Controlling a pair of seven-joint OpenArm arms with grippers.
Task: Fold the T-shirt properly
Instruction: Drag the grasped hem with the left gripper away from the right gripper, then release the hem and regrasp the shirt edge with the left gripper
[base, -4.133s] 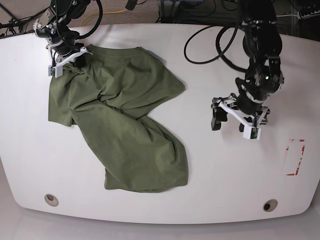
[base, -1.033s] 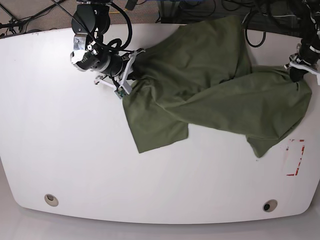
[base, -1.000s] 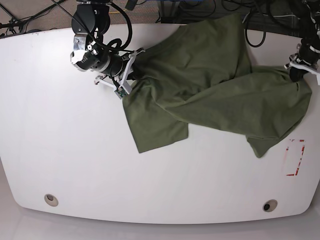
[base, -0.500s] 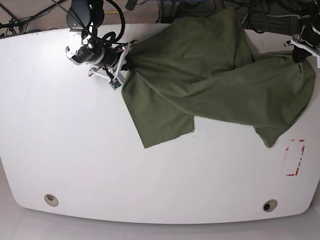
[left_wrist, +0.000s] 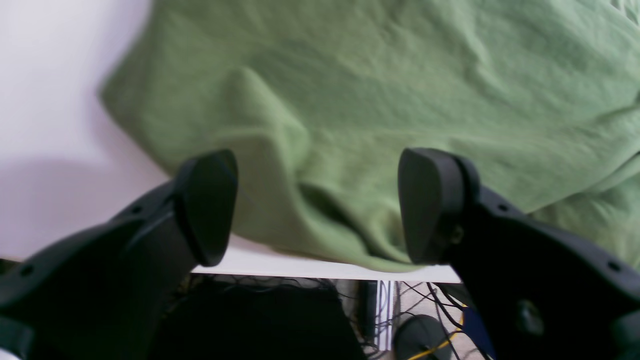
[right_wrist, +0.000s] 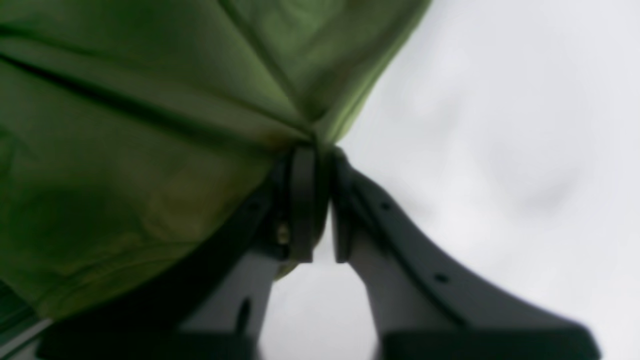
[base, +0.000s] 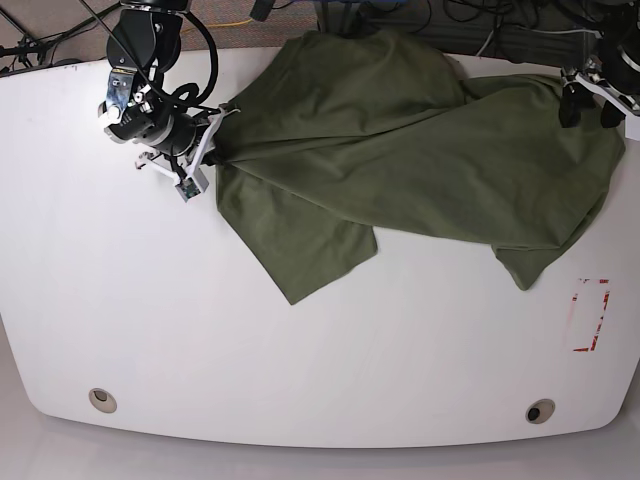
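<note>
Now the right gripper (right_wrist: 320, 200), pinched tight on the wrinkled olive-green cotton T-shirt (base: 420, 150), should pull gently away; the left gripper (left_wrist: 315, 205) gapes empty above cloth.

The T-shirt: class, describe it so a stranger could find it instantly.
On the white table, look along the far edge between the two arms. The T-shirt is the large, wrinkled olive-green cloth spread there, the only fabric in sight, its left end pinched in the right gripper.
</note>
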